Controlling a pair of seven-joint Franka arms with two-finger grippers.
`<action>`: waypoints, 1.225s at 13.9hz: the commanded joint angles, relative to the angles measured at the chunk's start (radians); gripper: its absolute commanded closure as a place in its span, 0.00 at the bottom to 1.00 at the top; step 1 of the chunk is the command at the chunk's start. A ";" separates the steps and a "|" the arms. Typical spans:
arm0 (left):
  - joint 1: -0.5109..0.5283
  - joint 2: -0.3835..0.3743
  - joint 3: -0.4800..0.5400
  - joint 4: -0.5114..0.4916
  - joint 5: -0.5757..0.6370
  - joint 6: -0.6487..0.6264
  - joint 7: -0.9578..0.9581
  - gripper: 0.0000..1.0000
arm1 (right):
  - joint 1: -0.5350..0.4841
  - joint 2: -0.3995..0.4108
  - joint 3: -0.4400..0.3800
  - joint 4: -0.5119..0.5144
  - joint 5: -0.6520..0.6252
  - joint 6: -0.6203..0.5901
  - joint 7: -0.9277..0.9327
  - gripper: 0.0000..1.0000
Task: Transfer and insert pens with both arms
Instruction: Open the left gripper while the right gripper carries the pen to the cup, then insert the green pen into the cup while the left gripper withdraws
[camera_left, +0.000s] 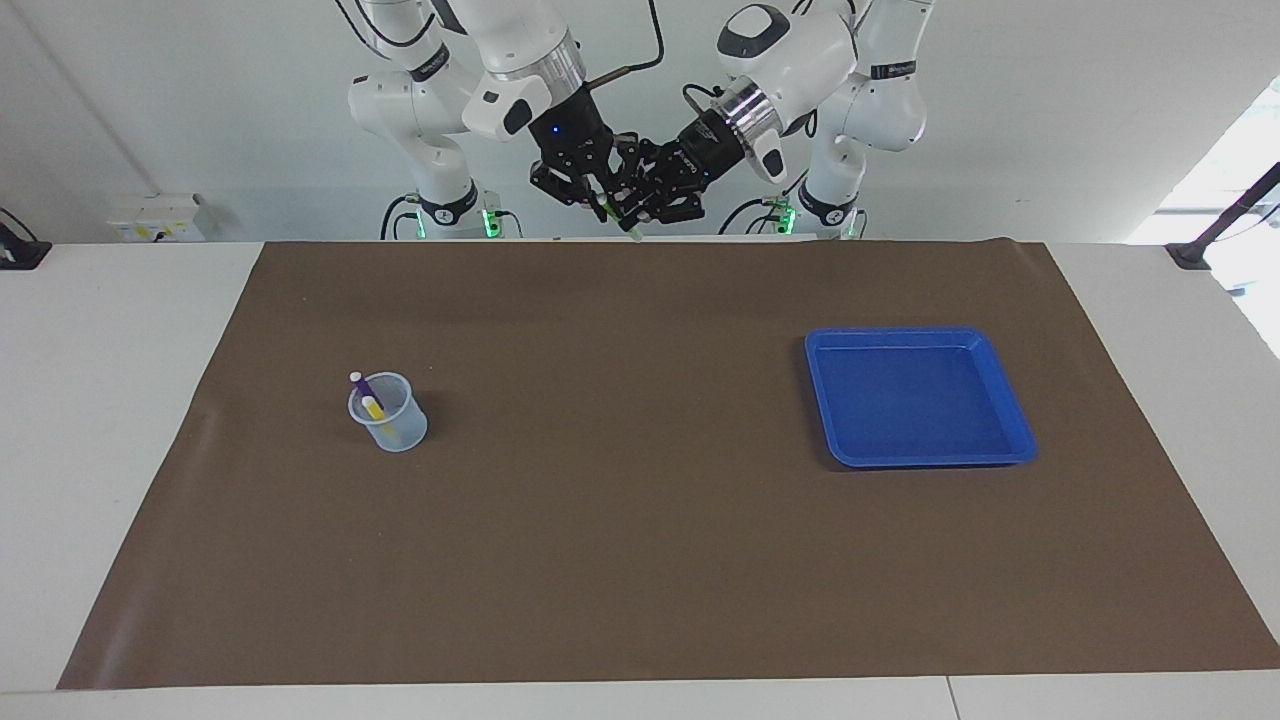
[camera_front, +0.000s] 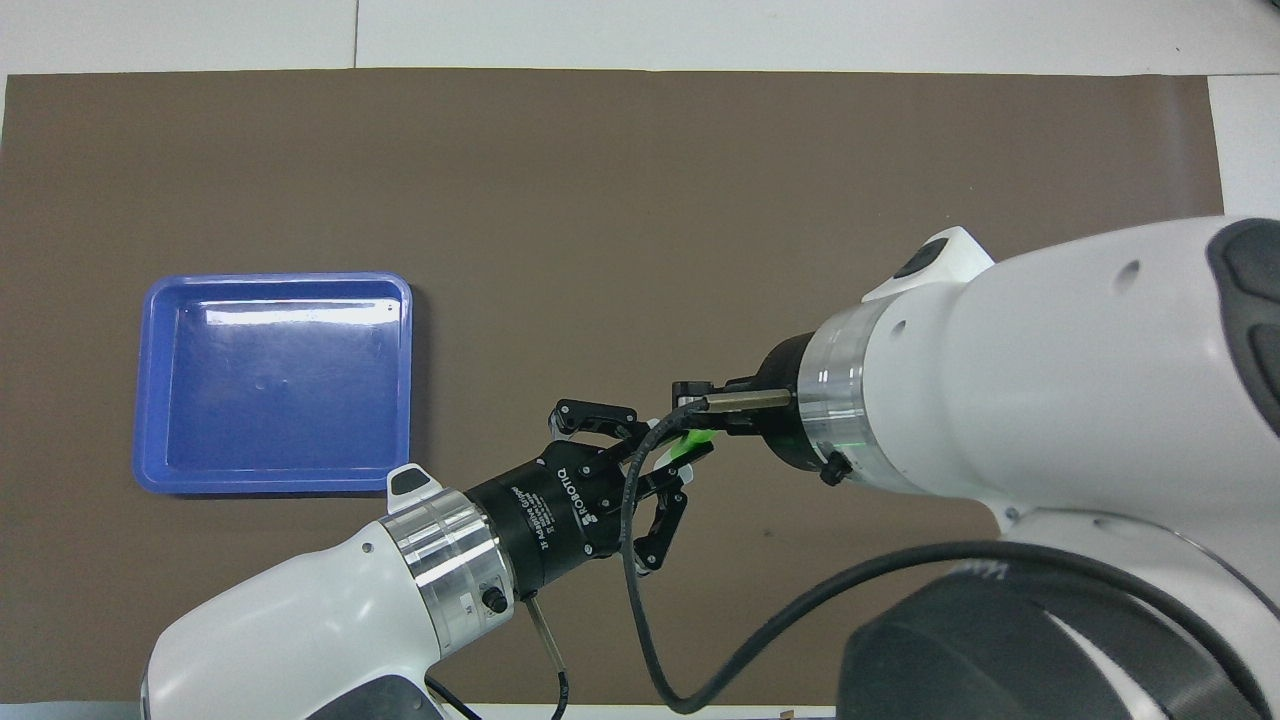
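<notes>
The green pen (camera_left: 612, 212) is hanging in the air between the two pincers, above the middle of the brown mat (camera_left: 640, 560). Its long axis is running at a steep slant, with the pale cap end pointing down toward the worktop (camera_left: 120, 400) and the green barrel rising toward the right arm. In the overhead view only a short green stretch (camera_front: 692, 443) is showing between the fingers.

The right pincer (camera_left: 590, 195) is gripping the green pen near its upper part. The left pincer (camera_left: 655, 205) is meeting it at the same spot, with its fingers closed around the pen.

The purple pen (camera_left: 360, 384) and the yellow pen (camera_left: 373, 407) are standing tilted in a clear cup (camera_left: 392, 432) toward the right arm's end of the mat, cap ends up. A blue tray (camera_left: 1012, 405) is sitting toward the left arm's end, well apart from the cup.
</notes>
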 joint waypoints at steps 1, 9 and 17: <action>-0.016 -0.029 0.007 -0.030 -0.017 0.025 -0.006 0.00 | -0.023 -0.026 -0.060 -0.053 -0.047 0.003 -0.137 1.00; -0.002 -0.030 0.010 -0.040 -0.017 0.016 0.004 0.00 | -0.024 -0.136 -0.274 -0.365 -0.112 0.298 -0.562 1.00; 0.137 -0.023 0.013 -0.105 -0.005 -0.083 0.331 0.00 | -0.037 -0.144 -0.439 -0.534 -0.158 0.546 -0.835 1.00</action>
